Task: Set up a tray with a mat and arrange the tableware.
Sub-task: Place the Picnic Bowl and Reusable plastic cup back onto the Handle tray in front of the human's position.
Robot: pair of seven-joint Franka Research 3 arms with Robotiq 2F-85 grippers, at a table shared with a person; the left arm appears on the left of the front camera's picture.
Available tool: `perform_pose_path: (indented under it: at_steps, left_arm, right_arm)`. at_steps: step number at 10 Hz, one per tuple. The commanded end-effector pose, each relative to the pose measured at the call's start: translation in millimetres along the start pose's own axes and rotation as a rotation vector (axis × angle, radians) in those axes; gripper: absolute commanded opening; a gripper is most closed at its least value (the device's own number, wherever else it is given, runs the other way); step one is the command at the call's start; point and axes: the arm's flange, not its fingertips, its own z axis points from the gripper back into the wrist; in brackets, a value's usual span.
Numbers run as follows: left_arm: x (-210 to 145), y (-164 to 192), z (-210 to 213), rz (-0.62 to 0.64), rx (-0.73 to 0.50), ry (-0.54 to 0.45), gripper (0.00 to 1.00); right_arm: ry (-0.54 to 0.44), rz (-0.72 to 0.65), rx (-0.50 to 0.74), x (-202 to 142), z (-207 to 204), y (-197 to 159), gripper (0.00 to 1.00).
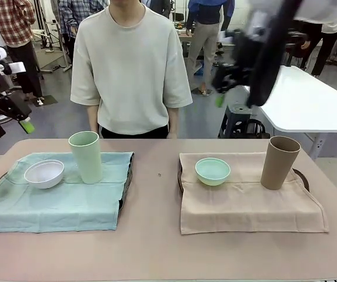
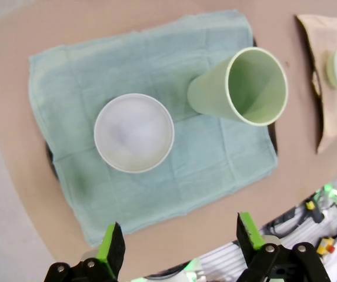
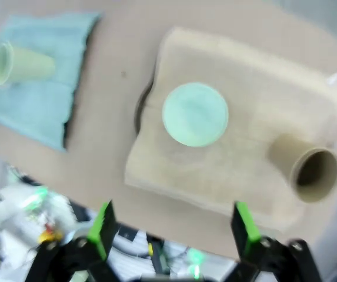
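You're nearly done: white round bowl (image 1: 44, 173) and pale green cup (image 1: 86, 156) sit lower left, mint green bowl (image 1: 212, 171) and brown cup (image 1: 280, 163) right; left gripper (image 2: 179, 245) and right gripper (image 3: 173, 228) both wide, empty.

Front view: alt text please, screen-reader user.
Two cloth-covered trays on a table: the left teal mat holds a white bowl and pale green cup; the right beige mat holds a mint bowl and brown cup. A person stands behind.

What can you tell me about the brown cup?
The brown cup is tall and round with no handle, plain matte brown like plastic. It stands upright, open end up, and looks empty inside. It sits at the back right corner of the beige mat, to the right of the mint green bowl and apart from it. Nothing else touches it.
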Motion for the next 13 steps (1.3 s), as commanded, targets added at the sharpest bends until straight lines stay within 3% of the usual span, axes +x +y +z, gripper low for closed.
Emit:
perform_pose_path:
  at_steps: [1, 3, 4, 5, 7, 10, 13]
  left_arm:
    - [-4.4, 5.8, 8.1, -0.013, -0.036, -0.001, 1.00]
    - [-0.8, 6.6, 7.7, -0.021, -0.044, -0.017, 1.00]
    - [-2.9, 1.1, 9.6, -0.023, -0.035, -0.074, 1.00]
    - [-5.2, 6.9, 6.7, 0.005, -0.016, -0.002, 1.00]
    - [-3.2, 4.7, 8.2, 0.002, -0.013, -0.019, 1.00]
    - [-15.3, 54.6, 37.1, 0.055, -0.224, -0.035, 1.00]
    - [-36.1, 100.8, 58.0, 0.087, -0.453, -0.060, 1.00]
  right_arm:
    - [-0.033, -0.128, 0.039, -31.0, -6.0, -47.7, 1.00]
    - [0.017, -0.191, 0.032, -42.2, -12.9, -88.8, 1.00]
    - [-0.014, -0.140, 0.016, -28.6, 7.1, -65.5, 1.00]
    - [-0.014, -0.140, 0.016, -28.6, 7.1, -65.5, 1.00]
    - [-0.005, -0.170, 0.012, -37.1, 2.4, -82.5, 1.00]
    - [0.019, -0.325, 0.326, -63.9, 18.9, -180.8, 1.00]
    - [-0.054, -0.367, 0.679, -119.7, 30.4, -261.7, 1.00]
